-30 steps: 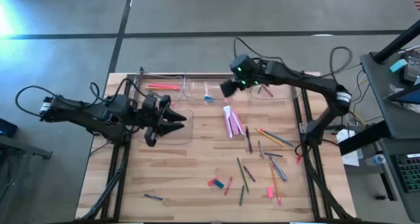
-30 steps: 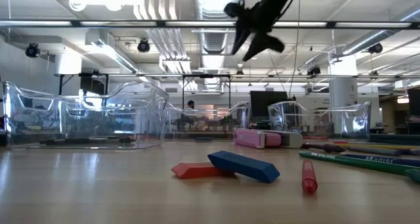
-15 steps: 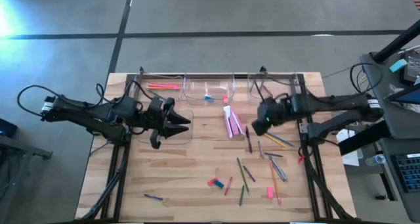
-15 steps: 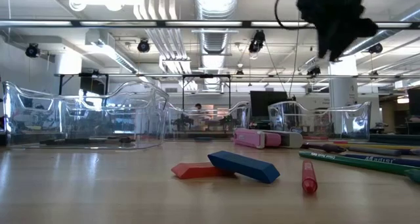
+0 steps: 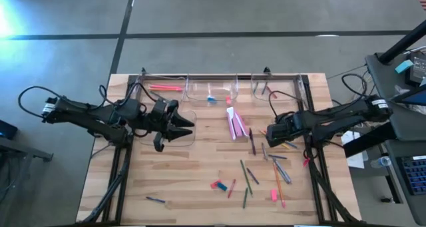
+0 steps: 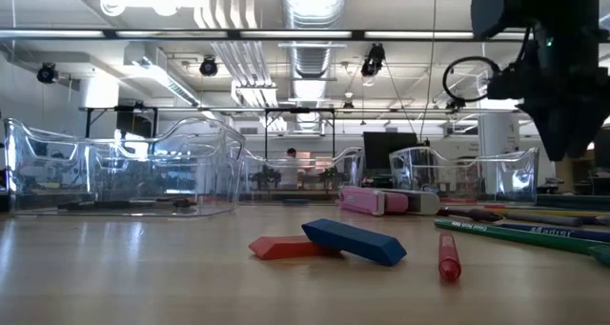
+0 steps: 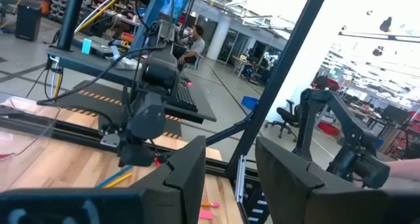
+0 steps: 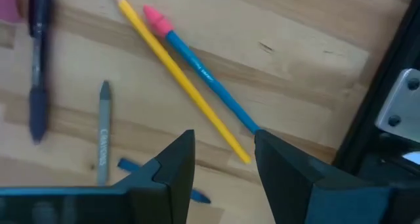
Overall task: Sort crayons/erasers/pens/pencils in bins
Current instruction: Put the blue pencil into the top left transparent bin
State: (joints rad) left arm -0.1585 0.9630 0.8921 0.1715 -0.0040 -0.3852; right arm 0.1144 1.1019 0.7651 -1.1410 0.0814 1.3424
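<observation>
Right hand [image 5: 269, 134]: come down from bins [image 5: 212, 88] to pencils [image 8: 180, 79], fingers apart, empty | left hand [image 5: 181, 124]: parked, probably open | next pick starting.

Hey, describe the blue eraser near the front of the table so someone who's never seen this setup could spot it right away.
Start at the wooden table and look at its front edge, left of the scattered pens and pencils. There the blue eraser lies touching a red eraser. It is a short chunky blue block, unlike the long thin sticks beside it.
</observation>
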